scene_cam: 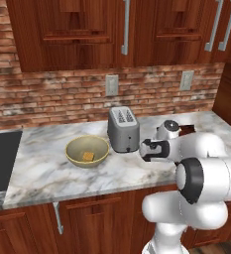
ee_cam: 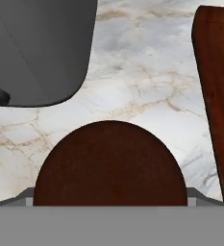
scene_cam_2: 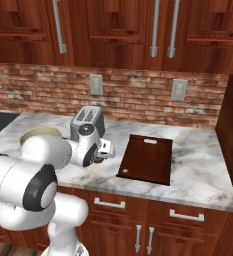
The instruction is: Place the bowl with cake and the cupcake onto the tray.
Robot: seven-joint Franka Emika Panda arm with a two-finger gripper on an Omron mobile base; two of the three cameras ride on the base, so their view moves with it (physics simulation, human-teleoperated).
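Cupcake (ee_cam: 109, 163) sits right at the gripper (ee_cam: 111, 204), fingertips hidden at its sides, so I cannot tell whether they clamp it. Toaster (ee_cam: 36, 48) is just beside, tray (ee_cam: 219, 96) opposite. Bowl (scene_cam: 87, 150) holding cake (scene_cam: 88, 156) rests on counter (scene_cam: 47, 168) beyond the toaster

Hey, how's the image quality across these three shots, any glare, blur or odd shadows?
Left base view: sharp, even rendered light, soft shading inside the wide olive-tan bowl. Right base view: equally crisp, no glare on the flat dark reddish-brown tray. Hand view: the dark brown round cupcake looms very close, its texture soft; the grey toaster looks flatly shaded.
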